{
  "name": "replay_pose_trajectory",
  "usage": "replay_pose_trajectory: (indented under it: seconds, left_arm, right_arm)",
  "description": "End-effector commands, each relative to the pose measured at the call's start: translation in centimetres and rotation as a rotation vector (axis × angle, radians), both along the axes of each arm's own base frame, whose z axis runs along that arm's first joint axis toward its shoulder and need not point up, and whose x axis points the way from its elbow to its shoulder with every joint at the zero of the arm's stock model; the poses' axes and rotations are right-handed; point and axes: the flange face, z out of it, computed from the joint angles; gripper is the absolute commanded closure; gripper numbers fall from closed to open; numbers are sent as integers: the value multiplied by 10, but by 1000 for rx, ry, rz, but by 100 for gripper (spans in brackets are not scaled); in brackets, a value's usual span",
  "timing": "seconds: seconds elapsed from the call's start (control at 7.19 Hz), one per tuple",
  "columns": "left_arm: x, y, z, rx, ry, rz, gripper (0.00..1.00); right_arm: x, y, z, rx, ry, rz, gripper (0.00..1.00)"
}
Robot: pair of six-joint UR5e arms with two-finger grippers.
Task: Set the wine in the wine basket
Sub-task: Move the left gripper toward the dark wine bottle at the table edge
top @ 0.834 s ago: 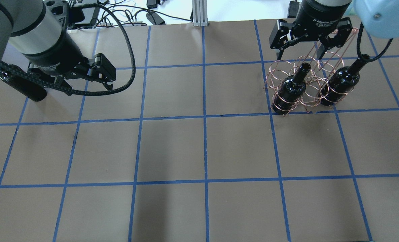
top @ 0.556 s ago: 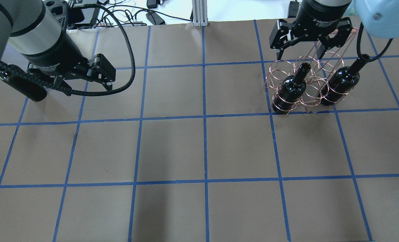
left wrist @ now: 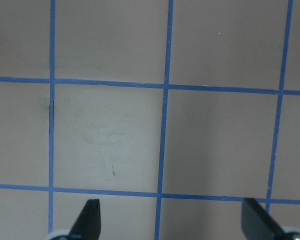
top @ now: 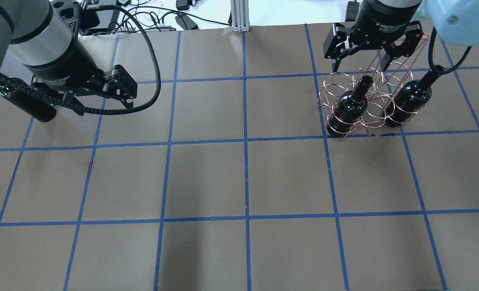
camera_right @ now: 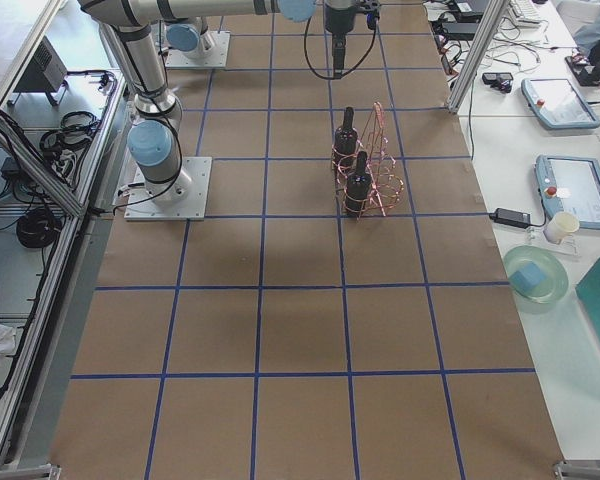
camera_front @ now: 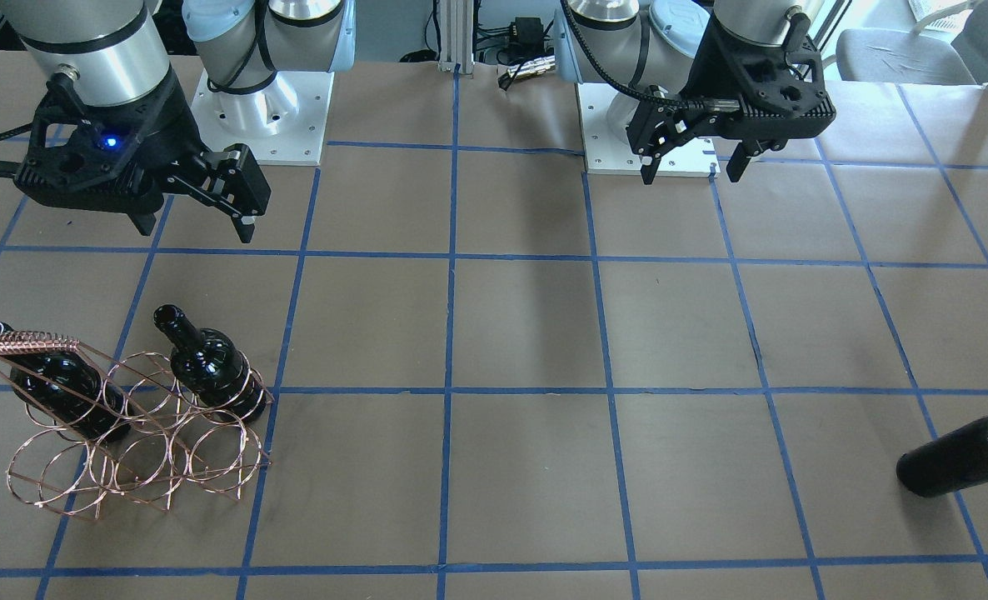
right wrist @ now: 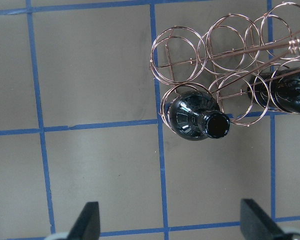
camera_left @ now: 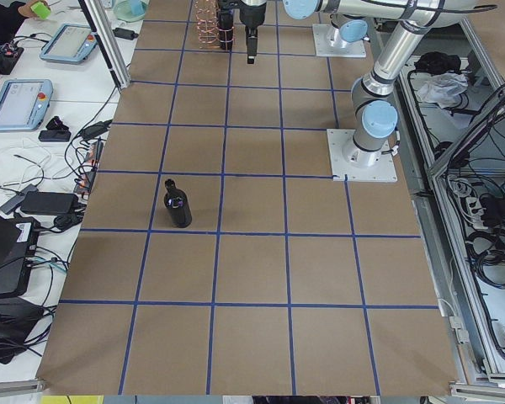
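The copper wire wine basket (top: 369,121) stands at the back right and holds two upright black wine bottles (top: 348,107) (top: 409,99). It shows in the front view too (camera_front: 127,467), with the bottles (camera_front: 207,362) (camera_front: 61,383) in it. My right gripper (top: 360,64) is open and empty, above and just in front of the basket. Its wrist view looks down on the basket (right wrist: 190,50) and one bottle mouth (right wrist: 217,124). A third bottle (camera_front: 960,457) stands upright alone at the far left (camera_left: 178,206). My left gripper (camera_front: 694,165) is open and empty, high up, apart from it.
Brown table with a blue tape grid (top: 245,178). The left wrist view shows only bare table (left wrist: 110,130) between the open fingertips. Cables and gear lie beyond the table's back edge (top: 150,16). Both robot bases (camera_front: 261,108) sit at the robot side.
My left gripper has barely moved. The right gripper, the basket and the bottles have not moved.
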Motion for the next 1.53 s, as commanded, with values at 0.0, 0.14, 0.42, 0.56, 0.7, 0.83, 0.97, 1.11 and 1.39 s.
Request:
replay_pose_trajectory:
  seconds: [0.0, 0.14, 0.42, 0.56, 0.7, 0.83, 0.97, 1.11, 1.39]
  left_arm:
    - [4, -1, 0, -2, -3, 8, 0]
    - [3, -2, 0, -1, 3, 8, 0]
    - [0, 0, 0, 4, 3, 16, 0]
    - [2, 0, 0, 4, -3, 18, 0]
    - [11, -9, -2, -1, 3, 19, 0]
    - [38, -23, 4, -41, 10, 68, 0]
    - [97, -33, 9, -55, -1, 133, 0]
    - [145, -40, 12, -57, -17, 61, 0]
    - [220, -62, 10, -52, -27, -31, 0]
  right_arm:
    - [0, 0, -1, 1, 3, -1, 0]
    - [0, -1, 0, -2, 3, 5, 0]
    - [-3, 0, -1, 8, 15, 17, 0]
    - [-6, -1, 0, 6, 13, 12, 0]
    - [-5, 2, 3, 2, 4, 10, 0]
    - [-6, 3, 4, 0, 12, 8, 0]
    - [-5, 3, 5, -3, 9, -1, 0]
    - [-4, 7, 9, -6, 8, 0, 0]
    - [-3, 6, 11, -18, -2, -1, 0]
